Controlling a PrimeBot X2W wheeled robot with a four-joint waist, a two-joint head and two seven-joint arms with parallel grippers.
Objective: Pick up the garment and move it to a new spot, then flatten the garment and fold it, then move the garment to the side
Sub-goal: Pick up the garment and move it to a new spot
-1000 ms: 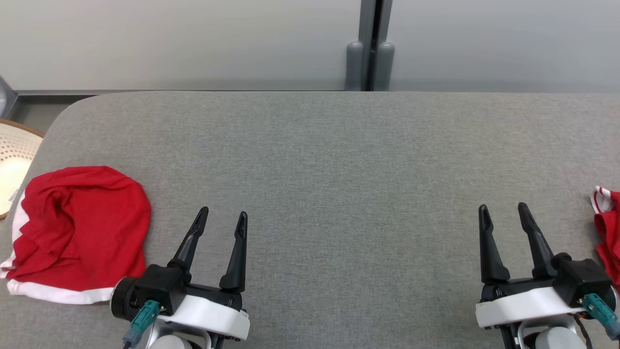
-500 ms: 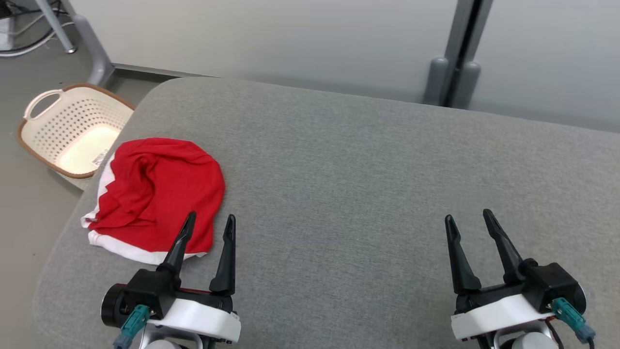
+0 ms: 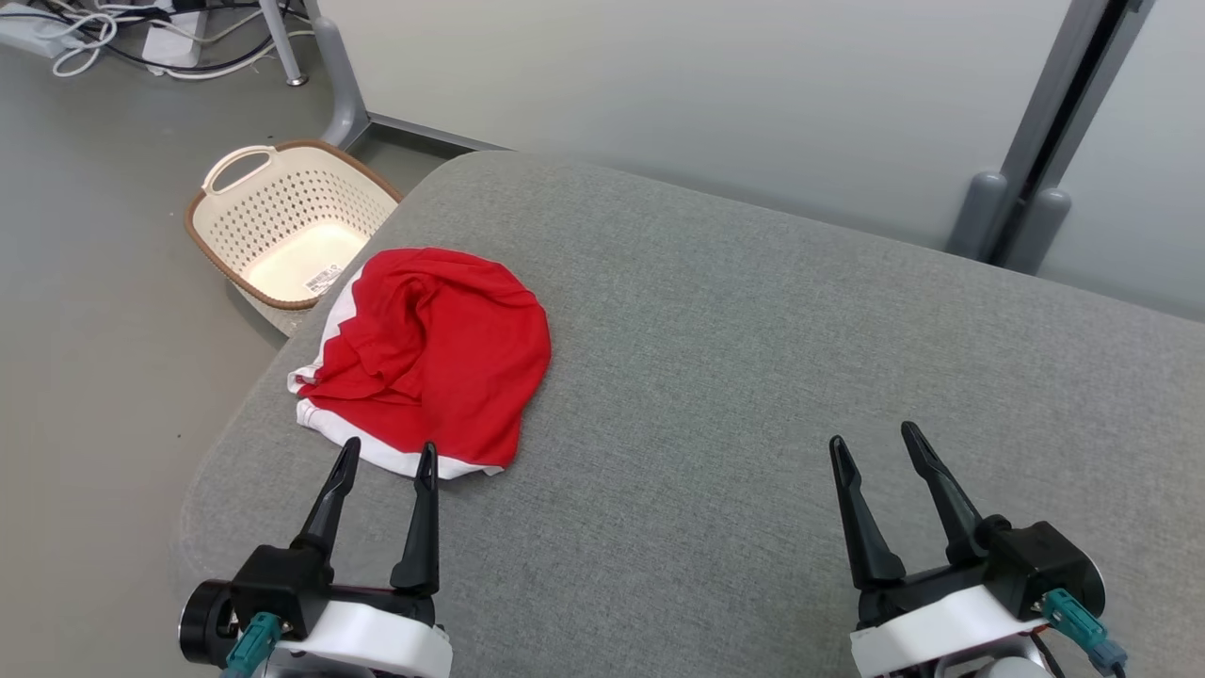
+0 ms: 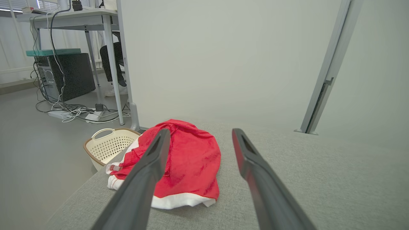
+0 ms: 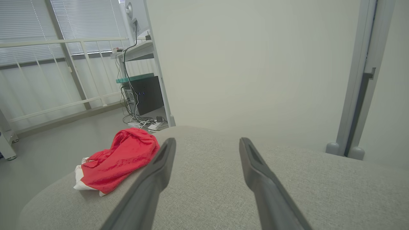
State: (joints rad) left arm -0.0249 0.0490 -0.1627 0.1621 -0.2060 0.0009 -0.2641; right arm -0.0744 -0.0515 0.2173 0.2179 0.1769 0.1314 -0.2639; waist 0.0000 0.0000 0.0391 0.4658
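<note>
Two grippers hang low over the near side of the grey padded table [image 3: 753,358], each with its fingers spread apart and holding nothing.

Left gripper [image 3: 389,450]: the fingertips point at the garment [image 3: 428,353] and appear over its near white hem. Contact cannot be confirmed from the head view. In the left wrist view the cloth lies ahead of the fingers and a little to their left.

Right gripper [image 3: 871,438]: well apart from the garment, over bare table on the opposite side.

Garment: red cloth with white trim, crumpled into a rounded heap with deep folds across the top. A white band runs along the near edge and the left side. It lies on the table's left end, near the rounded corner and close to the edge.

Surroundings: a cream perforated basket [image 3: 282,202] with a brown rim sits on the floor just past that corner, beside the garment but lower. Loose cables [image 3: 56,42] lie on the floor beyond it. A grey post [image 3: 1036,141] stands against the pale wall behind the table. Between the left fingertips and the hem no bare table fabric shows in the head view.
</note>
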